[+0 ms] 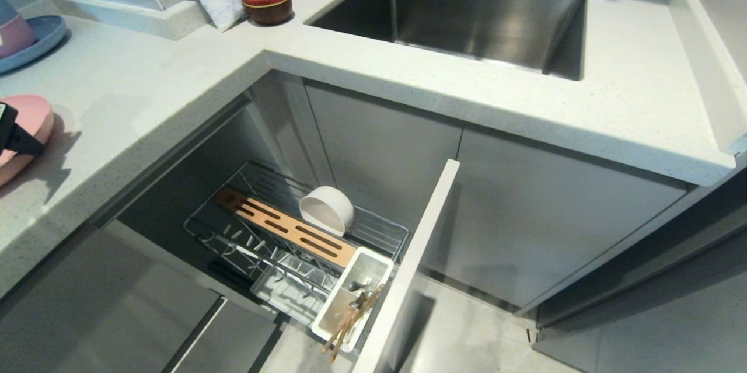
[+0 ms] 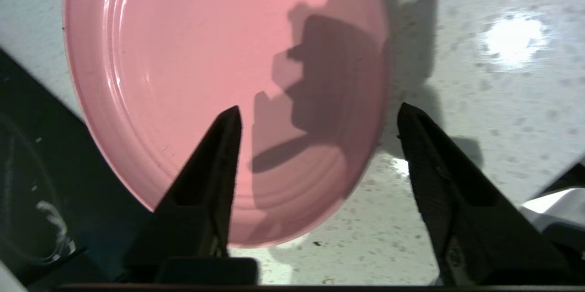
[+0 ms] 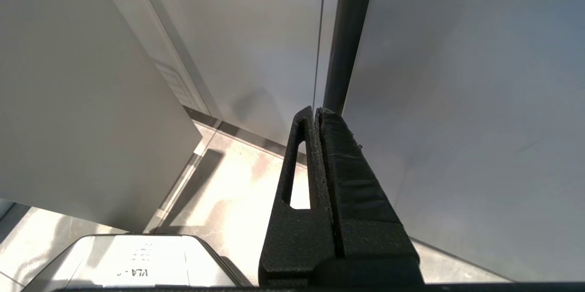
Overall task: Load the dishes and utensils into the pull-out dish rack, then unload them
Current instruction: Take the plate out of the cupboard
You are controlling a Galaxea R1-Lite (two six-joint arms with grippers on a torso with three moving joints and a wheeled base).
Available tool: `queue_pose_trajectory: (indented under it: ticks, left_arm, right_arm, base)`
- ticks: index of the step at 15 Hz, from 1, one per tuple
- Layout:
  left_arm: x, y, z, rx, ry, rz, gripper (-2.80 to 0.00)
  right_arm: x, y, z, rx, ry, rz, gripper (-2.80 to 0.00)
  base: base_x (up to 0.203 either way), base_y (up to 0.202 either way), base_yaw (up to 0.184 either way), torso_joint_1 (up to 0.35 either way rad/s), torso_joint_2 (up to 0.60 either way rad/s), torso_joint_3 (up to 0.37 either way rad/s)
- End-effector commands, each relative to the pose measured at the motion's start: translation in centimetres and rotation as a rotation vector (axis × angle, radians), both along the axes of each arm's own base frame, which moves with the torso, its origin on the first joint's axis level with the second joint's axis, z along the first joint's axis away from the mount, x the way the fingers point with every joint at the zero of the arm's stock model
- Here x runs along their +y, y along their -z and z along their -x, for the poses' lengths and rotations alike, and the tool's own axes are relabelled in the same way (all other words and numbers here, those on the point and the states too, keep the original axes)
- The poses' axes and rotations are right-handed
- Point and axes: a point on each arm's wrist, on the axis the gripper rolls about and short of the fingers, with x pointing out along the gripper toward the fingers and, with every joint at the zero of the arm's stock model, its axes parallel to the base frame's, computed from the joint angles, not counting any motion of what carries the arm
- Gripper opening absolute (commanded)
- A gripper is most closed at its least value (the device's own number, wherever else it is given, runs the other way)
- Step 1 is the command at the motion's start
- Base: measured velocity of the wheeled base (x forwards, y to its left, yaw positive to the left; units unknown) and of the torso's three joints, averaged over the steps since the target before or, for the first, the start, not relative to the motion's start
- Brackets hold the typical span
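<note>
Step in hand: unloading, judged from the layout. The pink plate (image 2: 192, 100) lies flat on the speckled counter (image 2: 480, 114), while the white bowl (image 1: 327, 209) and the chopsticks (image 1: 350, 321) sit in the dish rack (image 1: 379, 233).
Left gripper (image 2: 318, 116): jaws spread, holding nothing. One finger hangs over the plate's face; the other is just beyond its rim, over bare counter.
Right gripper (image 3: 316, 114): jaws pressed together, parked near the cabinet fronts.
Next move: likely calls for clearing the plate and reaching down to the rack.
Materials: plate matte, round, shallow with concentric rings; rack chrome wire with a slotted wooden strip (image 1: 286, 233) and white plastic cutlery tray (image 1: 373, 268).
</note>
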Motion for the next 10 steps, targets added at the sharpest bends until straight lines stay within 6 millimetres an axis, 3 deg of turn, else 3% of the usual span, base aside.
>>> queue_pose_trajectory:
  ticks: [1, 8, 9, 10]
  left_arm:
    - [-0.4, -0.5, 0.9, -0.036, 0.045, 0.04, 0.0]
    - [-4.4, -3.3, 6.4, -0.418, 0.176, 0.572, 0.0]
    - [-4.8, -3.1, 6.7, -0.463, 0.191, 0.638, -2.8]
    - [-5.3, -2.7, 6.8, -0.489, 0.207, 0.694, -2.8]
  right_arm:
    - [0.0, 0.1, 0.0, -0.002, 0.001, 0.0, -2.8]
    - [0.0, 0.1, 0.0, -0.002, -0.001, 0.0, -2.8]
    - [0.0, 0.1, 0.0, -0.002, -0.001, 0.0, -2.8]
    - [0.0, 0.1, 0.0, -0.002, 0.0, 0.0, -2.8]
  base:
    - [0.0, 0.0, 0.0, 0.0, 0.0, 0.0]
    - [0.0, 0.0, 0.0, 0.0, 0.0, 0.0]
    - [0.0, 0.0, 0.0, 0.0, 0.0, 0.0]
    - [0.0, 0.0, 0.0, 0.0, 0.0, 0.0]
